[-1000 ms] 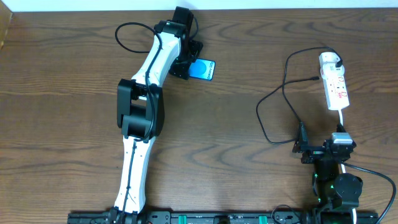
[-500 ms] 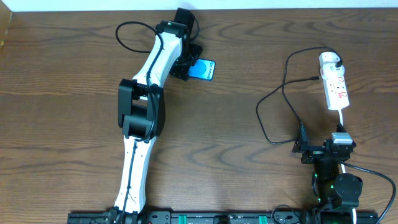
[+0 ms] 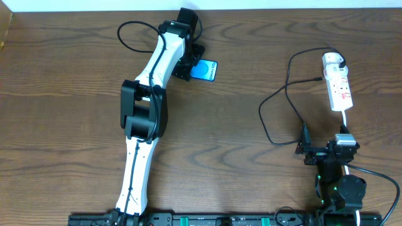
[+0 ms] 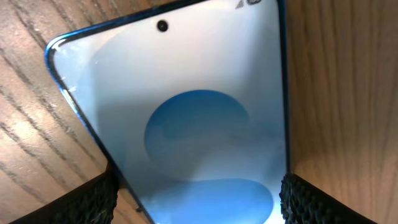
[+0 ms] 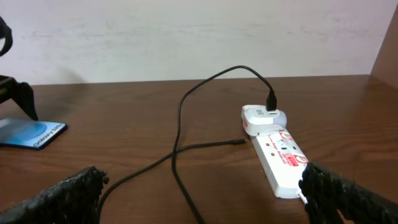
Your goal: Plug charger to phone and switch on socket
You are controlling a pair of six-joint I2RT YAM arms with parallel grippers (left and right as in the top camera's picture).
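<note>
The phone lies at the back of the table, its blue screen facing up. My left gripper reaches down over its left end, and both black pads press against its side edges. The white socket lies at the right, with the charger's white plug head seated in its far end. The charger's black cable loops across the wood, and its connector tip rests loose beside the socket. My right gripper stands open near the front, holding nothing.
The table's far edge and a pale wall run just behind the phone. A white cord leads from the socket toward my right arm. Cable loops lie on the wood between my right gripper and the socket.
The left arm's elbow has shifted a touch to the right. The phone, cable, socket and right arm have not moved.
</note>
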